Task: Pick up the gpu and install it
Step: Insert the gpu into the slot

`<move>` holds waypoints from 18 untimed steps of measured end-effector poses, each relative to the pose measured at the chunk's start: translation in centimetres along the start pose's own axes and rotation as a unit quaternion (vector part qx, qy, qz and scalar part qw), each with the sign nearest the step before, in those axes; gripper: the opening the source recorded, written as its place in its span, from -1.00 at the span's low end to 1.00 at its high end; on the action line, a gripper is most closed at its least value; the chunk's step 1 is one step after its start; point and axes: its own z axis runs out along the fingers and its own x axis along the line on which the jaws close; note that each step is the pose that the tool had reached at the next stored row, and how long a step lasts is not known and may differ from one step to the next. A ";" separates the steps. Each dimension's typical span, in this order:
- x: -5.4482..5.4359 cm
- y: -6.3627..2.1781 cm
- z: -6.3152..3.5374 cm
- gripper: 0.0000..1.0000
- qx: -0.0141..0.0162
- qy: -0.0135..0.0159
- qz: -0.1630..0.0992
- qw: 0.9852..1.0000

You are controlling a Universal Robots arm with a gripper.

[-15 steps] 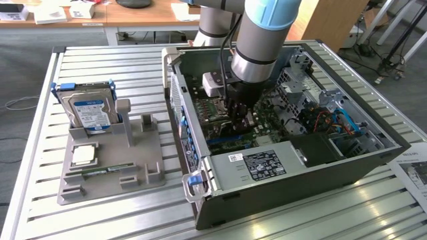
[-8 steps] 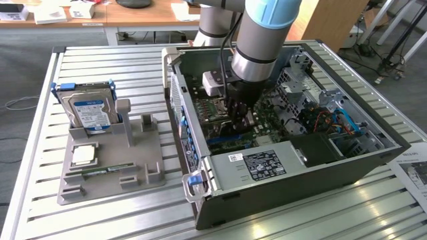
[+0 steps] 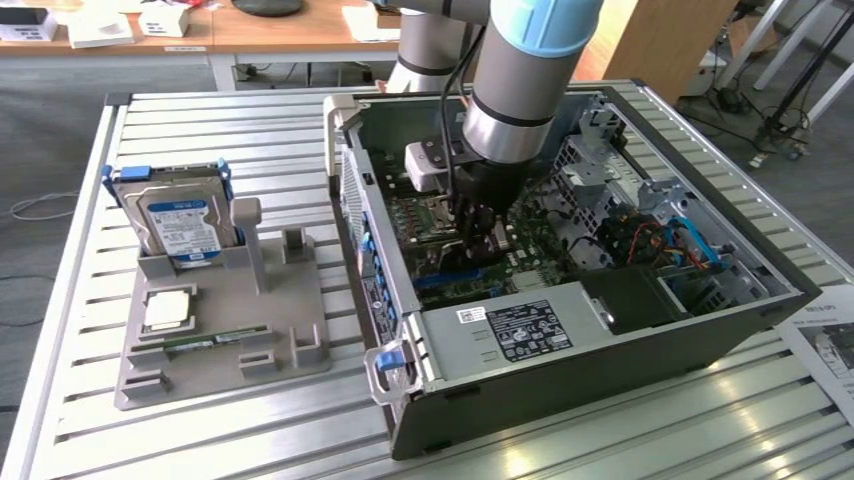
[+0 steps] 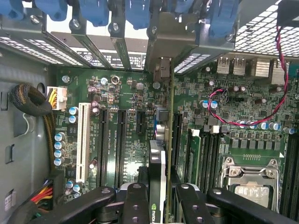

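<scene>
In the exterior view, at its left, the grey tray [image 3: 267, 330] carries the hard drive [image 3: 180, 225] standing up and the memory stick [image 3: 200, 343] lying flat. To the right of it is the open computer case [image 3: 601, 370], and my gripper [image 3: 478, 215] is reaching down inside it over the motherboard, above the power supply [image 3: 534, 325]. That view tells me where I am in the case, but my own arm covers what I carry.

The wrist view supplies that. Across the motherboard [image 4: 131, 93], left to right, come the white slot [image 4: 84, 140], then the black expansion slots [image 4: 103, 144], then the gpu [image 4: 158, 163], seen edge-on. My fingers [image 4: 135, 200] are pinching its two flat faces. Its metal bracket end points toward the blue latches [image 4: 135, 11] at the case's rear wall. Whether its lower edge has met a slot I cannot tell. Further right lies the CPU socket [image 4: 250, 179].

I judge the card light and stiff, but fragile. Its faces give a fair hold, as I have it now. Squeezing small components or twisting it against a slot could do damage.
</scene>
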 end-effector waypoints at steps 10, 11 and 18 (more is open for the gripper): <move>0.0 0.10 0.08 -0.46 0.000 0.001 0.000 1.000; 0.0 0.10 0.08 -0.46 0.000 0.001 0.000 1.000; 0.0 0.10 0.12 -0.46 0.000 0.002 0.000 1.000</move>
